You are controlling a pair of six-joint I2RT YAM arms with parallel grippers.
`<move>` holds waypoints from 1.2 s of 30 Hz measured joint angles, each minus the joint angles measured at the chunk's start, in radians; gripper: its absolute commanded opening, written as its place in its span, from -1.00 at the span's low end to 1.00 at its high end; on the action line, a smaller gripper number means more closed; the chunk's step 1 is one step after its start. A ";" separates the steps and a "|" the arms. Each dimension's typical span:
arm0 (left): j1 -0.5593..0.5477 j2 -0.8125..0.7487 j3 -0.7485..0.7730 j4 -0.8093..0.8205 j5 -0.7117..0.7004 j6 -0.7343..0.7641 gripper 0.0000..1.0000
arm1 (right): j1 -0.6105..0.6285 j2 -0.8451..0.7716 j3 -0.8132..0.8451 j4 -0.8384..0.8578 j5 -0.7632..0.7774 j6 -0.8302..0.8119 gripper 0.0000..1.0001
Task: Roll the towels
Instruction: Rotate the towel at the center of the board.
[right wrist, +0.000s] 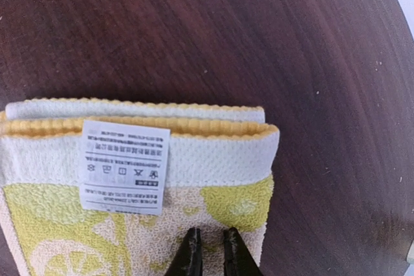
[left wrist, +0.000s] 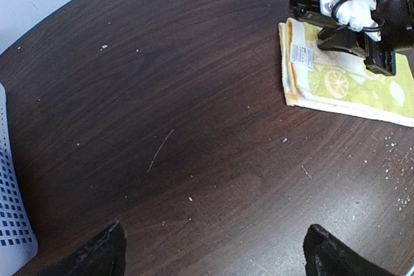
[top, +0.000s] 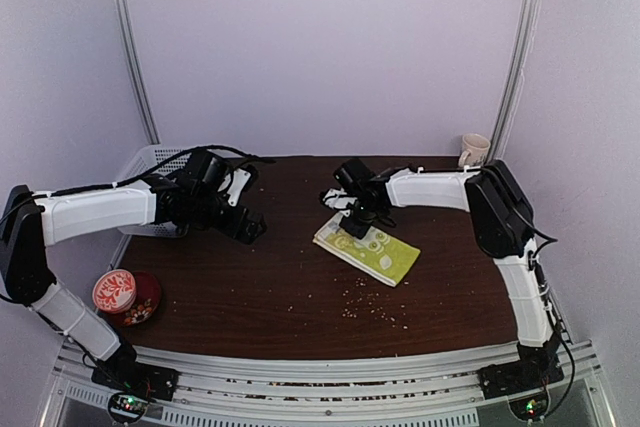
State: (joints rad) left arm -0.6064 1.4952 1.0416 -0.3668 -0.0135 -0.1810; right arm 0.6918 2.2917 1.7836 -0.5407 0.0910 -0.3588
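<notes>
Barely begun, by the look of the small yellow-green terry towel with pale lemon print (top: 375, 250): folded flat in layers on the dark brown wooden table (top: 280, 287), right of centre, sewn care label (right wrist: 124, 166) up at the hemmed end, no turn of a roll anywhere. Pressed at that end by the right gripper (right wrist: 210, 253), jaws drawn almost together with only a slit of cloth between the tips; cannot tell whether a fold is truly pinched. Well apart to the left, over bare wood, the left gripper (top: 248, 228), jaws spread wide and holding nothing. No royal-blue towel in plain sight; only blue glimpsed through the holes of the white plastic basket (left wrist: 24, 250) at the table's left edge, too little to name. Left to do, judging so: rolling this one from the pressed end, then finding and rolling the other.
</notes>
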 measured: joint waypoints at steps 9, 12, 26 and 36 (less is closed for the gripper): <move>0.005 0.000 0.000 0.000 0.002 0.000 0.96 | -0.014 0.096 0.103 0.045 0.204 0.057 -0.72; 0.005 0.000 0.000 0.000 -0.004 0.000 0.96 | -0.043 0.130 0.152 0.043 0.255 0.086 -0.69; 0.005 -0.038 -0.020 0.014 -0.174 0.042 0.96 | -0.153 0.081 0.293 -0.068 0.281 0.153 0.00; 0.026 -0.461 -0.198 0.272 -0.253 0.010 0.96 | -0.267 -0.658 -0.296 0.153 0.137 0.027 1.00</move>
State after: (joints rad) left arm -0.5800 1.0340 0.8436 -0.0944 -0.2661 -0.1715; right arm 0.4244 1.6341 1.4876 -0.3874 0.2279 -0.3321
